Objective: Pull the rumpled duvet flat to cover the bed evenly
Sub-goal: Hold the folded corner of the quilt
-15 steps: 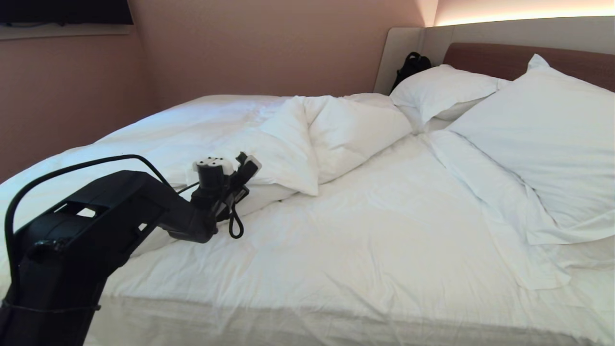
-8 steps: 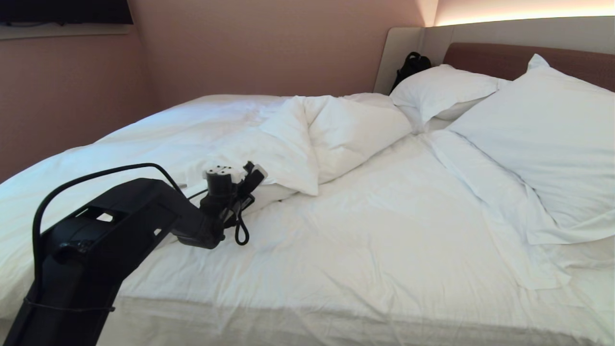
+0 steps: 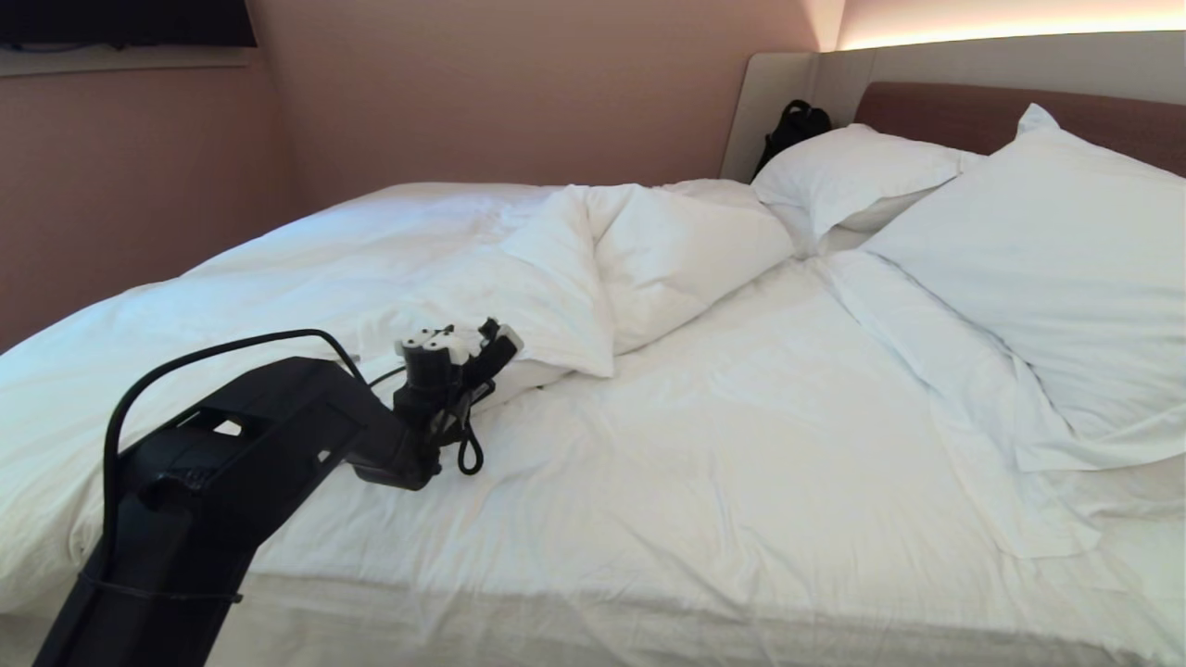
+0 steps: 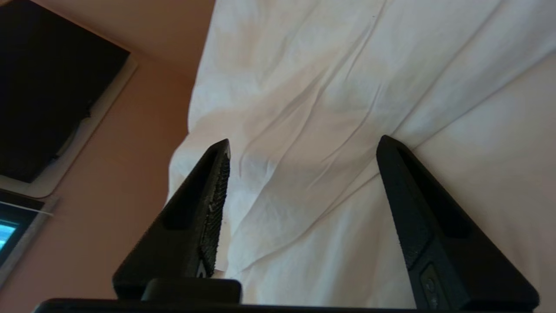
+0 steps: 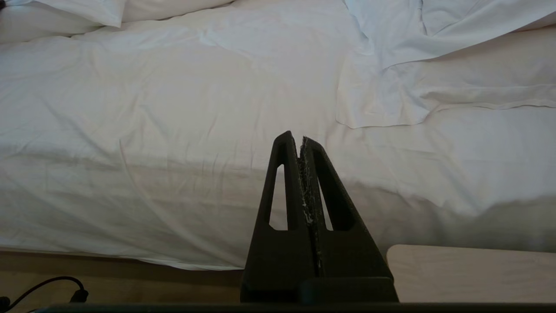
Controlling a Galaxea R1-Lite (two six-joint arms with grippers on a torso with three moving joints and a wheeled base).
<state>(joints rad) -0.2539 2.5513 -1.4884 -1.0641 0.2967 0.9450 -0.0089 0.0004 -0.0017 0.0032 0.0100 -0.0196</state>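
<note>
The white duvet (image 3: 556, 269) lies rumpled on the far left half of the bed (image 3: 741, 445), with a corner folded back into a puffy peak. My left gripper (image 3: 496, 345) hangs low over the duvet's near edge, at the end of the black left arm (image 3: 278, 417). In the left wrist view the left gripper (image 4: 304, 140) is open, with wrinkled duvet cloth (image 4: 304, 108) beyond the fingers and nothing pinched between them. My right gripper (image 5: 300, 138) is shut and empty, parked low and facing the side of the bed.
Two white pillows (image 3: 1038, 269) (image 3: 852, 171) lean on the brown headboard (image 3: 954, 111), with a black bag (image 3: 792, 125) behind them. A pink wall (image 3: 139, 185) runs along the bed's far left side. A pale wooden surface (image 5: 469, 274) and a floor cable (image 5: 52, 287) lie near the right gripper.
My left arm has reached further right and sunk lower, bringing its wrist closer to the duvet's near edge. The duvet and pillows have not moved.
</note>
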